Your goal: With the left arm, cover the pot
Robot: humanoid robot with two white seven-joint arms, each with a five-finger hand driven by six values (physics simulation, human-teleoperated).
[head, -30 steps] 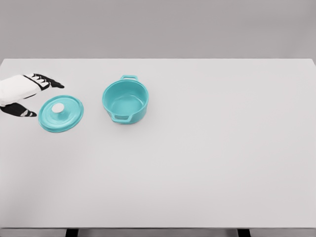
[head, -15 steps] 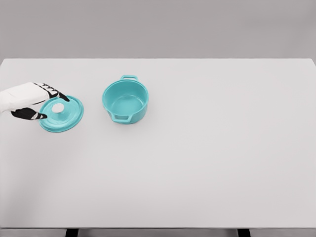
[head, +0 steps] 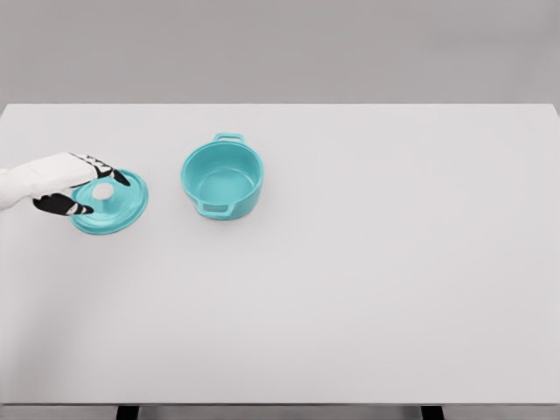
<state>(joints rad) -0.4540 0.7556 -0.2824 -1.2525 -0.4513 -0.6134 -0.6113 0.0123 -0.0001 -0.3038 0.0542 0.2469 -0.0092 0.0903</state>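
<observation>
A teal pot [head: 222,179] with two side handles stands uncovered on the white table [head: 367,262], left of the middle. Its teal lid [head: 112,205] with a white knob [head: 103,190] lies flat on the table to the pot's left. My left hand [head: 94,187] reaches in from the left edge and hovers over the lid's left part. Its fingers [head: 112,171] are spread above the knob and the thumb sits below it, on both sides of the knob without closing on it. The right arm is out of view.
Only the pot and lid stand on the white table, whose front edge runs along the bottom of the view. A grey wall lies behind it.
My left hand has moved right and slightly down, from beside the lid to over its left part, with fingers now around the knob. Pot and lid have not moved.
</observation>
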